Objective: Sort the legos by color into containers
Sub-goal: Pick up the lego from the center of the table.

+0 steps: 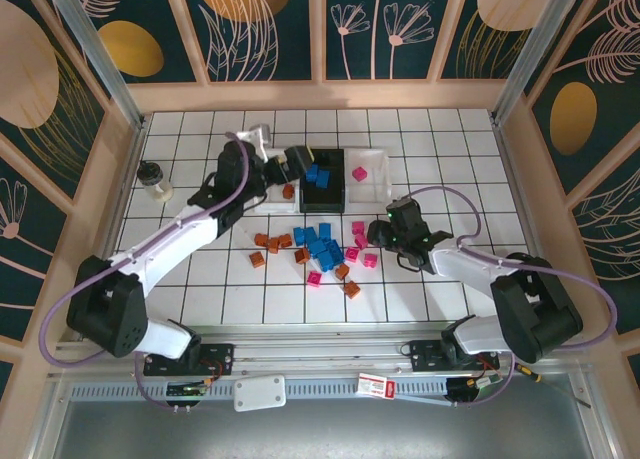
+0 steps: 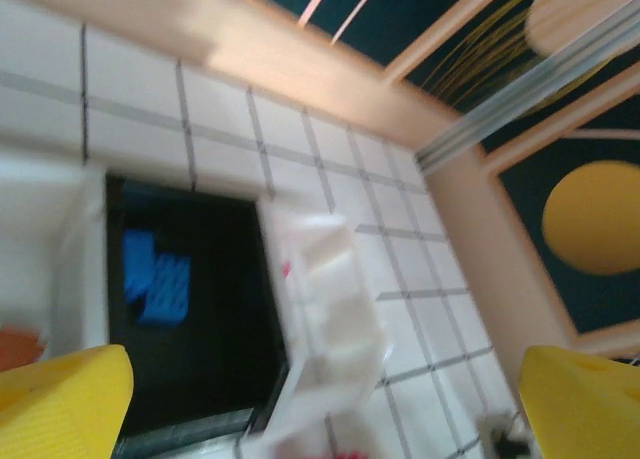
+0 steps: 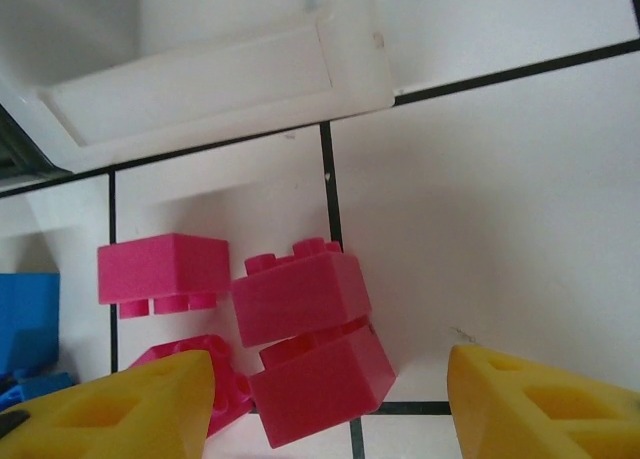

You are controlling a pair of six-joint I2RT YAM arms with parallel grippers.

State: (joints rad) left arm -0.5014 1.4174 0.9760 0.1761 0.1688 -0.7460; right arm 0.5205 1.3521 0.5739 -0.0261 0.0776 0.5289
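Legos (image 3: 300, 309), pink, sit lower-centre inside partly open right end effector (image 3: 330, 364), staged for pickup; left end effector (image 2: 325, 369) open by black container (image 2: 220, 329).

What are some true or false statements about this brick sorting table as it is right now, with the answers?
1. The black tray holds blue bricks. True.
2. The right gripper is shut on a blue brick. False: it is open, with pink bricks lying on the table in front of it.
3. The white tray to the right of the black one holds a pink brick. True.
4. The jar stands inside the black tray. False: it stands on the table at the far left, apart from the trays.
5. The left gripper is open. True.
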